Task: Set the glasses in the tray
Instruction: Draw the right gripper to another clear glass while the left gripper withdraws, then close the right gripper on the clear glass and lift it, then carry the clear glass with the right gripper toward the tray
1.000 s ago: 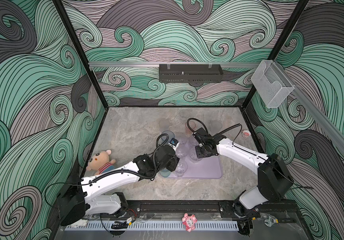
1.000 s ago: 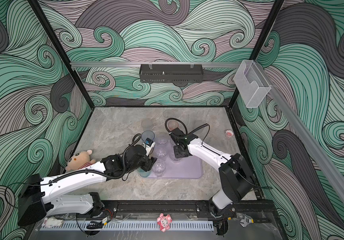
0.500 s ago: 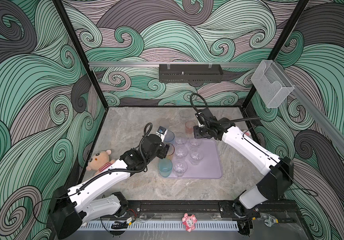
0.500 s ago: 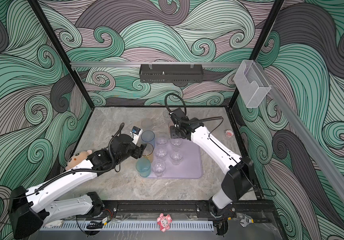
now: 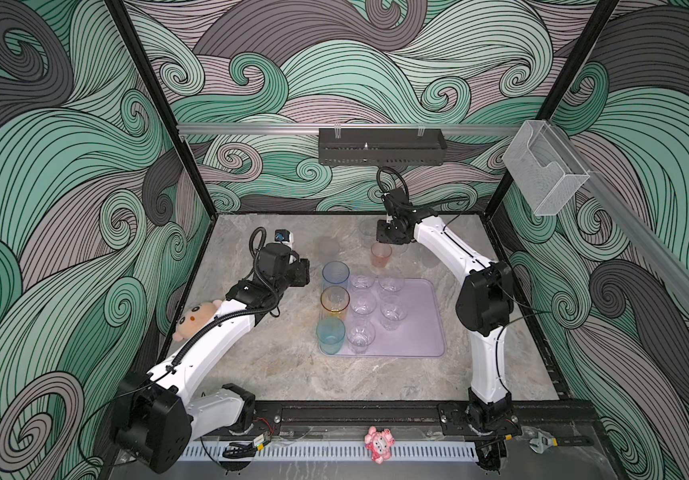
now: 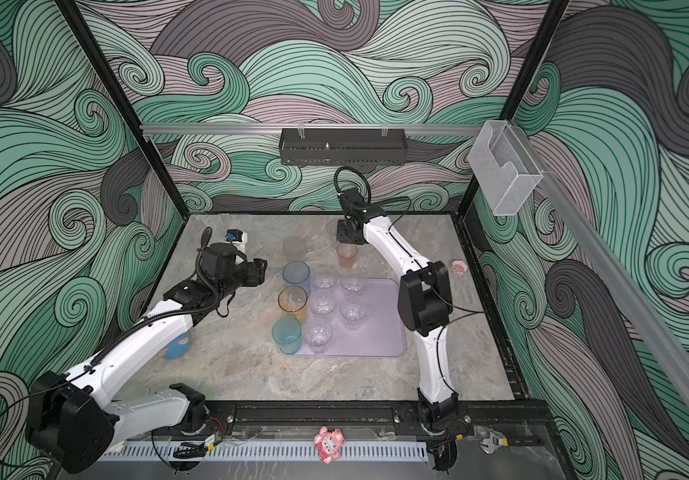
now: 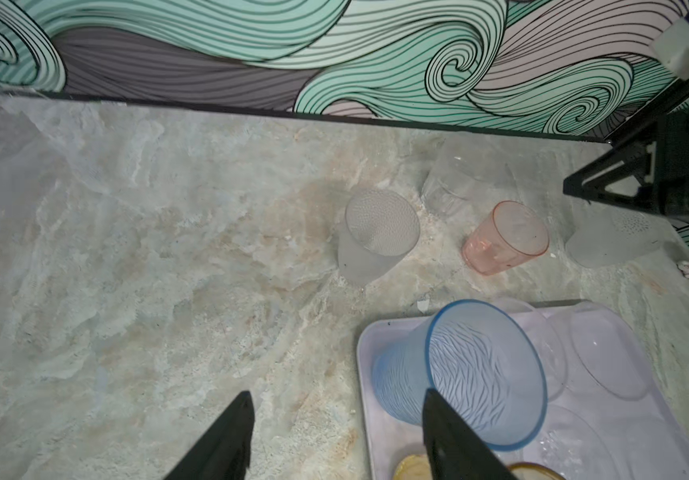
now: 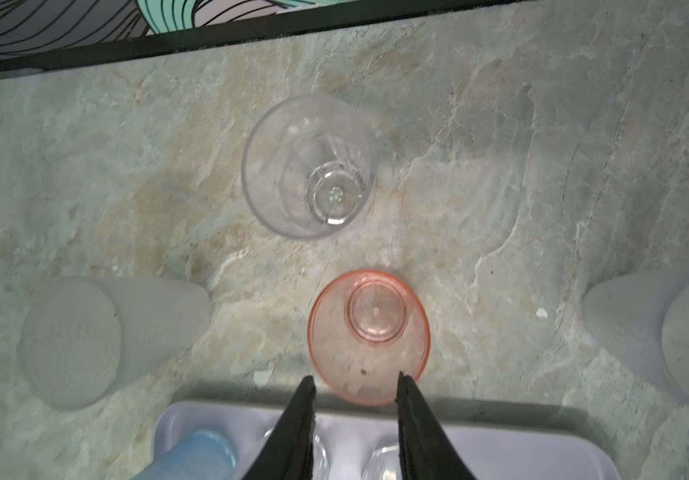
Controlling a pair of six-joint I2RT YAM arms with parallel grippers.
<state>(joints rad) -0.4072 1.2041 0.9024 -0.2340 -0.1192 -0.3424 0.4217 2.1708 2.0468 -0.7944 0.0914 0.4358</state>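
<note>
The lilac tray (image 5: 421, 324) holds a blue glass (image 5: 335, 272), an amber glass (image 5: 334, 299), a teal glass (image 5: 330, 334) and several small clear glasses (image 5: 362, 304). Behind the tray, on the table, stand a pink glass (image 8: 369, 336), a clear glass (image 8: 309, 166) and two frosted glasses (image 7: 376, 232). My right gripper (image 8: 355, 378) hangs open and empty over the pink glass's near rim, seen in a top view (image 5: 390, 239). My left gripper (image 7: 336, 395) is open and empty, just left of the blue glass (image 7: 471, 374).
A plush bear (image 5: 195, 318) lies by the left arm. A small pink item (image 6: 459, 267) sits near the right wall. A black rack (image 5: 380, 146) and a clear box (image 5: 544, 170) hang on the walls. A pink toy (image 5: 378, 444) sits on the front rail.
My right gripper left the clear glasses in the tray, moved back over the pink glass and opened its jaws. My left gripper drew back leftward from the tray's left edge.
</note>
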